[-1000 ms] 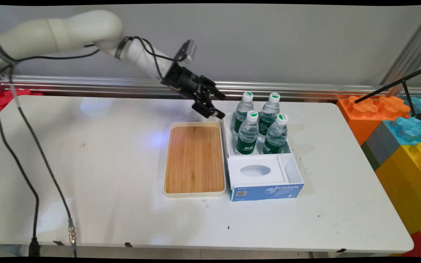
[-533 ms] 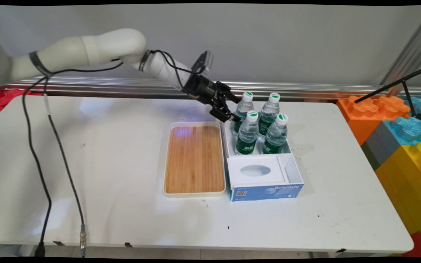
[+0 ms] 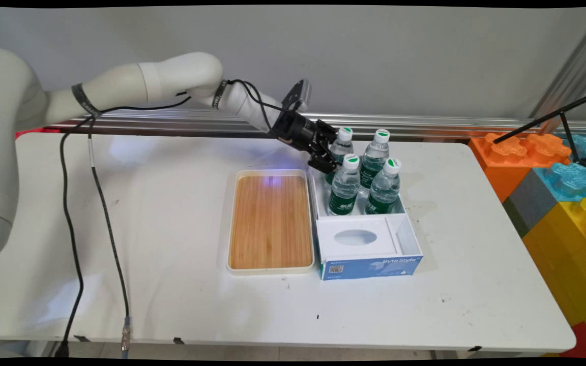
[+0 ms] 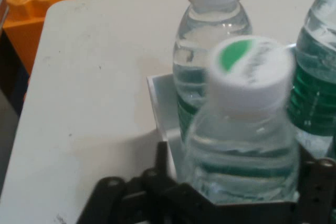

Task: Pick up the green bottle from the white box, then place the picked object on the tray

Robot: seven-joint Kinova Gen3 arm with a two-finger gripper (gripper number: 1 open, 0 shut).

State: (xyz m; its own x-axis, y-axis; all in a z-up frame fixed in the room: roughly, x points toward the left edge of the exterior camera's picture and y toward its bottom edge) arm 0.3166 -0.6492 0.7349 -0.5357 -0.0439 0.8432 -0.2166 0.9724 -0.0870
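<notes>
In the main view, your gripper (image 3: 329,158) hangs low at the far left corner of the white box (image 3: 409,230), with the rear left bottle (image 3: 337,152) right at its tip and the three other bottles (image 3: 374,175) packed tight just past it. The wooden tray (image 3: 270,221) lies below and in front of the hand, touching the box's side, on the white table (image 3: 145,254).

In the hand view, that bottle sits between the two fingers (image 4: 321,182) — they stand apart on either side of its shoulder, and I can't make out whether the pads are touching plastic yet. Its white cap (image 4: 251,69) fills the middle of the frame; a second bottle (image 4: 212,51) stands straight ahead beyond it, a third (image 4: 317,87) off to the hand's right.

Judge it as a full water bottle: fairly heavy for its size, thin-walled and smooth, so it will likely flex and slip under a hard squeeze. The stiffest hold looks to be the shoulder just under the cap — clear of the neighbours.
</notes>
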